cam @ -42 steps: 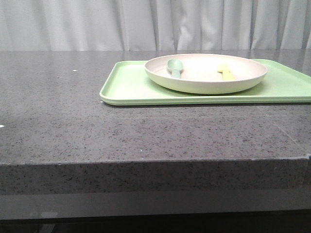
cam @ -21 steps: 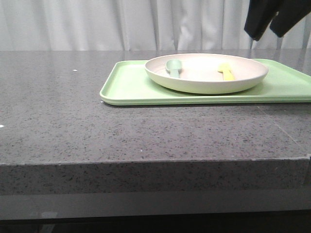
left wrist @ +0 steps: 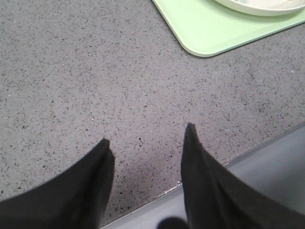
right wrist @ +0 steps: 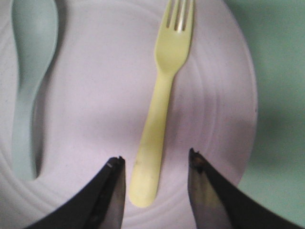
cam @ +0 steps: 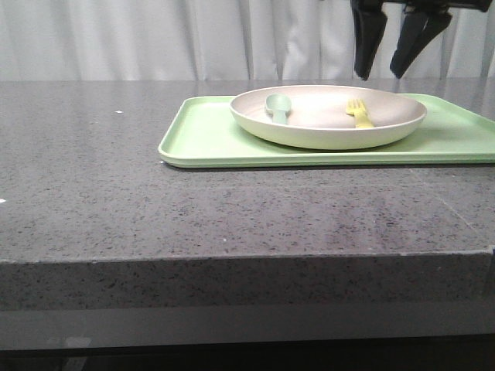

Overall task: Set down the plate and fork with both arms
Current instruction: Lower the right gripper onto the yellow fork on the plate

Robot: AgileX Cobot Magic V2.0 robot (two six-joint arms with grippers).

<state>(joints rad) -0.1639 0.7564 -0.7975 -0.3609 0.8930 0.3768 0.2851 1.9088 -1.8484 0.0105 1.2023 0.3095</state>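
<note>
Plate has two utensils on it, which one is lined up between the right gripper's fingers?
The yellow fork: its handle end lies between the open right gripper. The pale green spoon lies off to one side.

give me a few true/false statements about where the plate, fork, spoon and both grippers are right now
1. The fork lies inside the plate. True.
2. The right gripper is shut on the fork. False: its fingers are open, one on each side of the handle, and no contact shows.
3. The plate sits on the green tray. True.
4. The spoon lies on the bare table beside the tray. False: it lies in the plate, apart from the fork.
5. The left gripper hovers over the plate. False: it is open over the grey table, with the tray's corner and part of the plate in its view.
</note>
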